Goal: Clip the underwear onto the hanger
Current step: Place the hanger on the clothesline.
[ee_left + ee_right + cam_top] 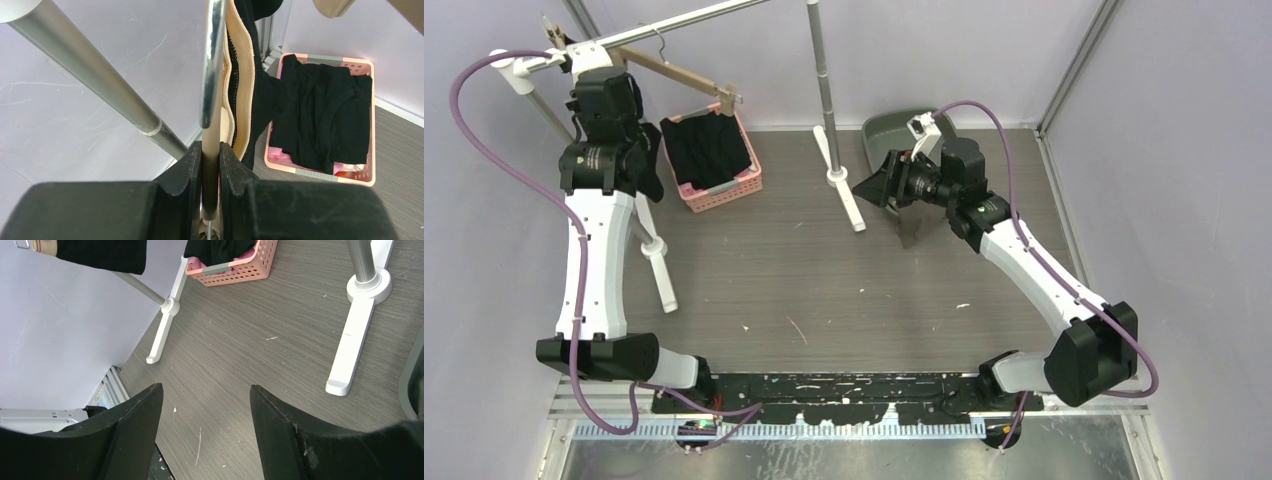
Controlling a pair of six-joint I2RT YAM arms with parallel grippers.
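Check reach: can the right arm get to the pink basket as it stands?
Probably, but tight. The right arm has its jaws open and empty, and bare table lies between them and the pink basket. The rack's upright and white foot sit just beside that line.

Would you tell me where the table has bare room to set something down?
Bare: the table middle, between the rack feet and the arm bases. Crowded: the far edge, around the basket and grey bin.

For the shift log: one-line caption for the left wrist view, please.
Left gripper closed on the hanger's wooden clip, black underwear hanging beside it, pink basket of dark clothes beyond.
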